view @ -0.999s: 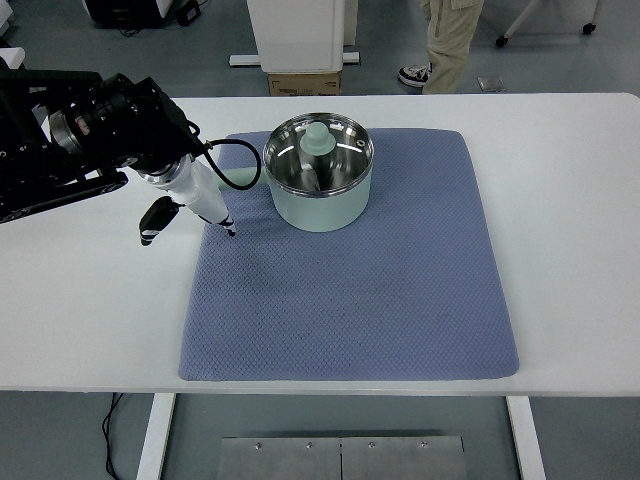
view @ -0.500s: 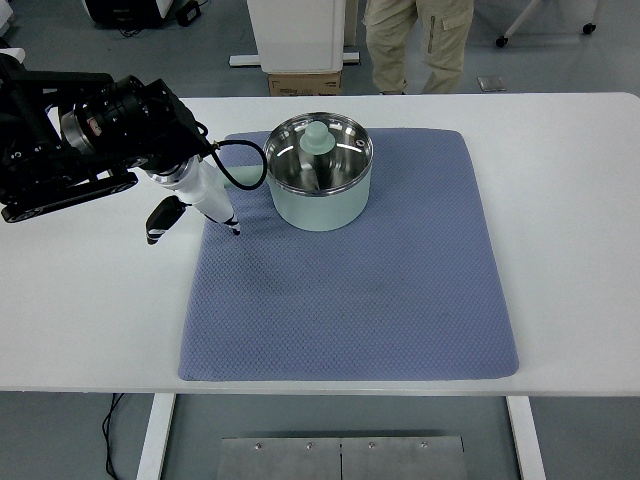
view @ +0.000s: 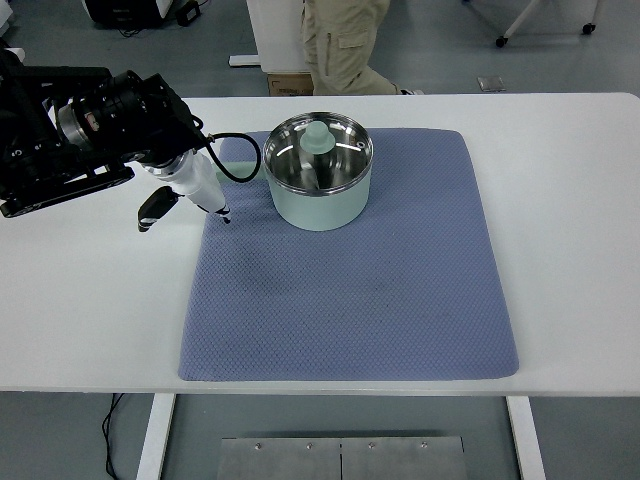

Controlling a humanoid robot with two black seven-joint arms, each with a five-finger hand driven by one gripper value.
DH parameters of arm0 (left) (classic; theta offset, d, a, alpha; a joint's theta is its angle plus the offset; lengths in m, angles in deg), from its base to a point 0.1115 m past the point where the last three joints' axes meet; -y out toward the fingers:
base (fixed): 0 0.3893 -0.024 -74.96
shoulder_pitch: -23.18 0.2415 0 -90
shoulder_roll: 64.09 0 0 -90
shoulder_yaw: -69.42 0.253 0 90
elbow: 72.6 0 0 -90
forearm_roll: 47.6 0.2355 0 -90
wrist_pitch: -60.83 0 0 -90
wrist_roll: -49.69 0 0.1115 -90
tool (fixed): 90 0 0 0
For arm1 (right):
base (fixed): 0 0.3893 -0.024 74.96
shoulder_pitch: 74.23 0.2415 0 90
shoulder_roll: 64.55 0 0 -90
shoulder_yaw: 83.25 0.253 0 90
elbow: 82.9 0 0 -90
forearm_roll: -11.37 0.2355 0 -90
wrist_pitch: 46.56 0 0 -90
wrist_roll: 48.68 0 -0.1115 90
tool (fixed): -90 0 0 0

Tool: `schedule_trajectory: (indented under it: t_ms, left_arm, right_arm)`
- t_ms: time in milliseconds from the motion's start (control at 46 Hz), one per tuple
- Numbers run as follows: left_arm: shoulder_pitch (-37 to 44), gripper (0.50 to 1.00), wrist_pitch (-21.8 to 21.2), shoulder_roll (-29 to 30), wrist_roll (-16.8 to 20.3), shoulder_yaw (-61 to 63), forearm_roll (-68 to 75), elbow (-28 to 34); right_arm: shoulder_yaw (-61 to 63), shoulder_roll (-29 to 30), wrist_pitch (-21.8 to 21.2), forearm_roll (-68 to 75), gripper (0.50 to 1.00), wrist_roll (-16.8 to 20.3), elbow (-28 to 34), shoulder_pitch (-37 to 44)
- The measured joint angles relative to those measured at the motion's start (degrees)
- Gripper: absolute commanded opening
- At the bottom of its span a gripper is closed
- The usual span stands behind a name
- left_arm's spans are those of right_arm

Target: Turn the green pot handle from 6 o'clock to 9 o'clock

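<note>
Nearest you, the front edge of the white worktop (view: 90,330) is bare of objects, with the table legs and a metal floor plate (view: 340,455) showing below it. A blue-grey mat (view: 350,290) covers the middle of the worktop; its front edge lies close to the worktop's front edge, its far edge reaches toward the back edge, and its front half carries nothing. Moving back, the left hand (view: 185,190) comes in from the left edge on a bulky black arm (view: 70,130); it sits over the mat's far-left corner and the bare worktop beside it. You can see a dark finger (view: 150,210) hanging down over the white surface and a white finger (view: 205,190) reaching onto the mat edge, the two spread apart with nothing between them, so the hand reads as apart and empty. A black cable (view: 235,160) loops from the wrist toward the pot. The green pot (view: 318,180) stands upright on the far half of the mat, left of the mat's centre line, pale green outside and shiny steel inside, with a pale green knob (view: 317,138) on top of its clear glass lid. Its handle (view: 238,150) shows only as a pale green strip pointing toward the worktop's left edge, mostly hidden behind the hand and cable; whether the hand touches it, you cannot tell. The right arm does not show. Beyond the worktop's back edge stand a cardboard box (view: 303,83), a white cabinet (view: 280,35), and a person's legs (view: 345,45) in beige trousers.
</note>
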Motion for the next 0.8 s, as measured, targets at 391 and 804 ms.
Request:
schedule_trajectory:
  t_ms: [391,804]
  left_arm:
    - [-0.18,1.0,0.0,0.43,0.64,-0.17,-0.75,-4.92]
    - [-1.24,1.0,0.0,0.82,1.74,-0.57,-13.62,-12.67]
  right_arm:
    - [0.0,0.0,0.0,0.0,1.0,0.0,0.0,-0.02]
    - [0.0,0.0,0.0,0.0,1.0,-0.01,0.0,-0.04]
